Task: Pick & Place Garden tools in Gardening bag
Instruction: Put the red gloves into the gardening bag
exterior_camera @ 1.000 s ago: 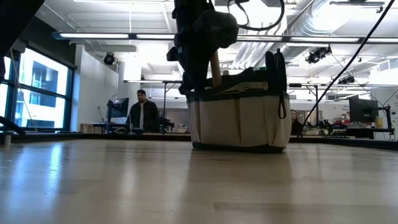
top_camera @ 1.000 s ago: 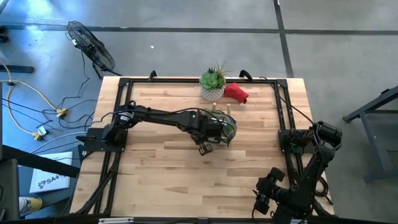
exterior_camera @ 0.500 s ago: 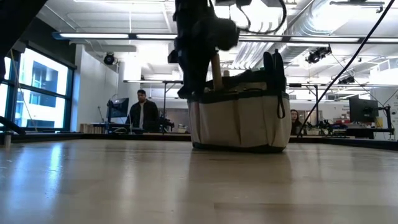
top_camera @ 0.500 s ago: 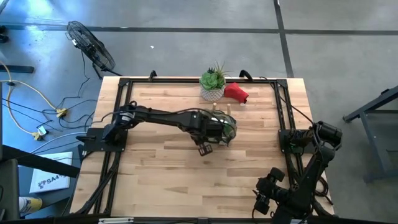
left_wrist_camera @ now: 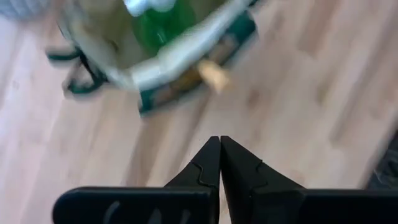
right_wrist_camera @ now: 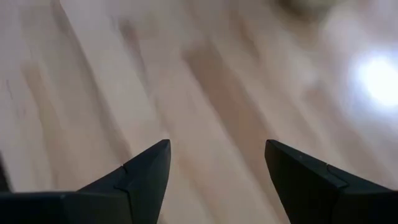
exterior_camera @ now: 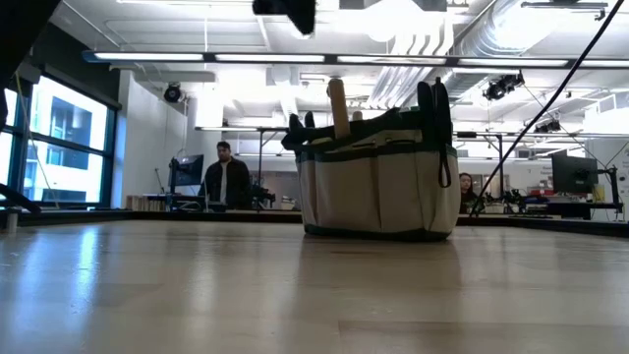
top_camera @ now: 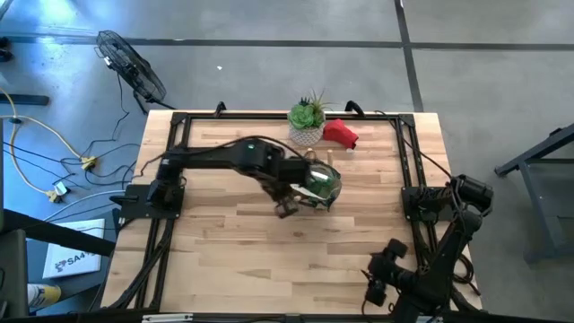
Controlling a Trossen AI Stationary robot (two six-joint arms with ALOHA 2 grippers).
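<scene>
Left tool point(left_wrist_camera: 219, 142) clenched, empty, at bag's point(top_camera: 320, 182) 9 o'clock; right tool point(right_wrist_camera: 217, 152) released, starting to move at bench's point(top_camera: 233, 260) 4 o'clock.

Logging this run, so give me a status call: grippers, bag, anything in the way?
Left gripper shut, empty, above table beside gardening bag. Right gripper open, starting to move over table's front right part. Red soft item still out, beside potted plant.
</scene>
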